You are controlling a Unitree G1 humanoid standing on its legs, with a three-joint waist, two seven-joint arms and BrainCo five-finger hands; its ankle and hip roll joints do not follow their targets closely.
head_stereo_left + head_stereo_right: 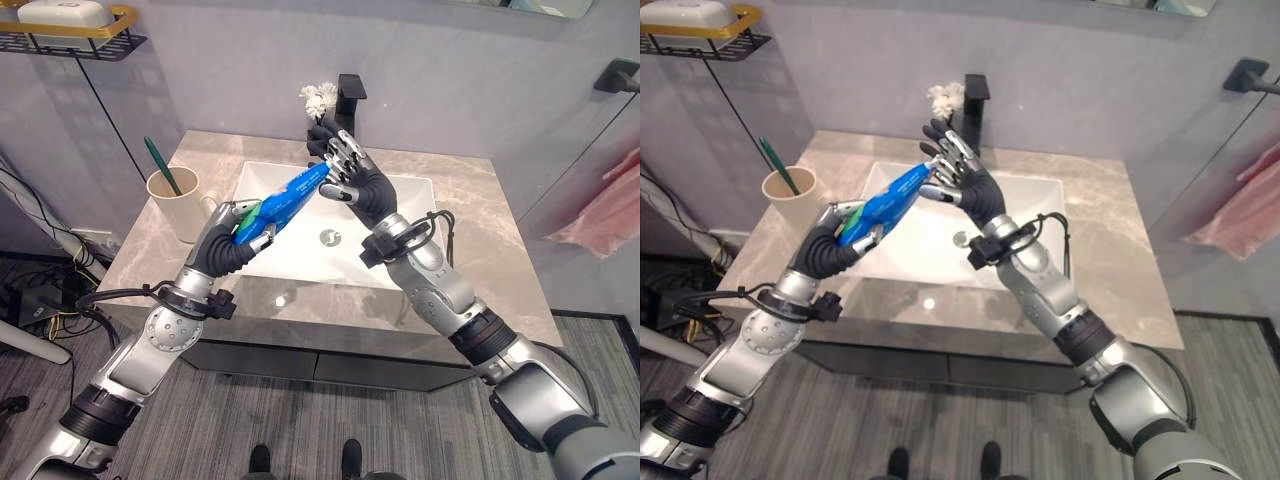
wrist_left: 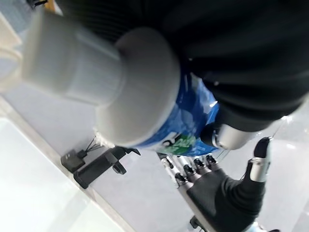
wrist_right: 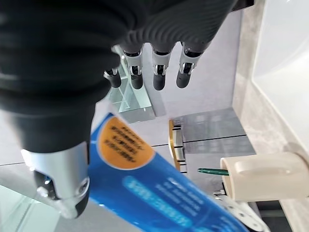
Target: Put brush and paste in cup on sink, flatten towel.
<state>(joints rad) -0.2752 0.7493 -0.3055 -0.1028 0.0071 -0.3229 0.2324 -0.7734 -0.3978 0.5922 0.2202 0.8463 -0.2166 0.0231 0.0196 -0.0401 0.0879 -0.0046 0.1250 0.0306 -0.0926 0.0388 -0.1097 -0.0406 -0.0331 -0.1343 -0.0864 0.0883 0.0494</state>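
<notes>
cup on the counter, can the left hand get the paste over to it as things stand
Probably yes. The left hand grips the toothpaste tube just beside the cup, with nothing between them. The right hand is open around the tube's far end but does not hold it.

Bright even light; glare spot on the sink counter [image 1: 283, 297]; wrist views blurred close up.

Cup [image 1: 176, 203] on counter [image 1: 480, 260] left of sink [image 1: 300, 250]; brush [image 1: 161, 166] in cup; faucet [image 1: 349, 100] behind sink.
</notes>
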